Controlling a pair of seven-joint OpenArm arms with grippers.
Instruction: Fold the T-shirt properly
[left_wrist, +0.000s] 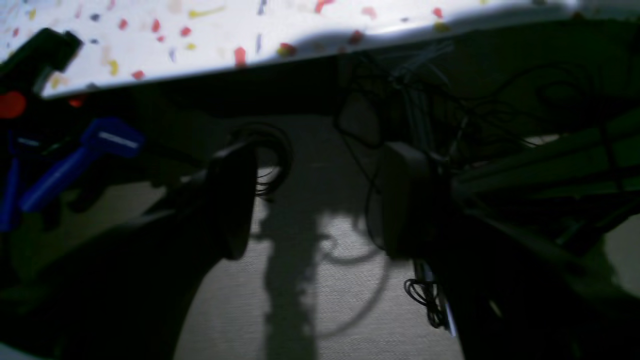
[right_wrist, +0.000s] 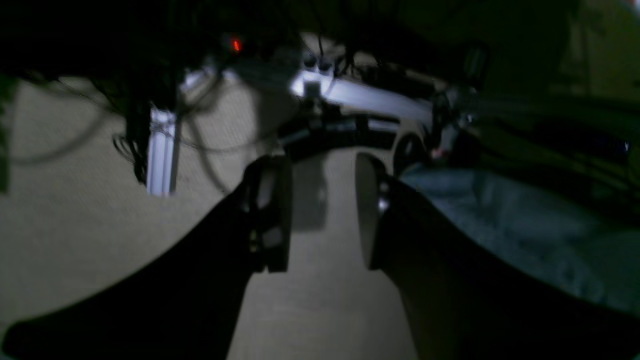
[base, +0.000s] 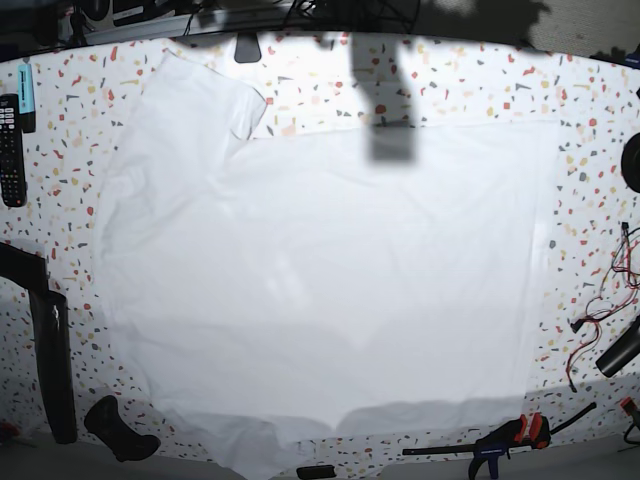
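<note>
T-shirt (base: 330, 270), white, spread flat across speckled table (base: 600, 150). Left gripper (left_wrist: 315, 200) spread wide, empty. Right gripper (right_wrist: 322, 215) parted, empty.

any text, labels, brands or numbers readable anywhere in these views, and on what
No text can be read in any view.
T-shirt: plain white, no print.
Remote control at the table edge: buttons show, markings too small to read.
Blue clamp: a pale strip on its handle, too blurred to read.
Red indicator light under the table: a glow only, no sign.
</note>
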